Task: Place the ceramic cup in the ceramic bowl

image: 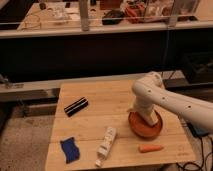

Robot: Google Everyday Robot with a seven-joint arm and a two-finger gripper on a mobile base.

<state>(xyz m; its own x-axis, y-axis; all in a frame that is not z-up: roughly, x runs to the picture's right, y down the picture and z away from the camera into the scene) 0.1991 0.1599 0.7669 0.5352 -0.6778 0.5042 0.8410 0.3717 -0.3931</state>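
Observation:
The orange-red ceramic bowl [142,129] sits on the wooden table [100,105] at the right of middle. My white arm comes in from the right and bends down over it. My gripper [148,118] reaches down into the bowl, its tip hidden by the wrist. The off-white ceramic cup is hidden from view, covered by the arm or gripper.
A small orange carrot [150,148] lies just in front of the bowl. A long white tube-shaped bottle [105,143] lies at front middle, a blue cloth [69,149] at front left, a black bar [76,106] at left. A rail and a cluttered bench stand behind.

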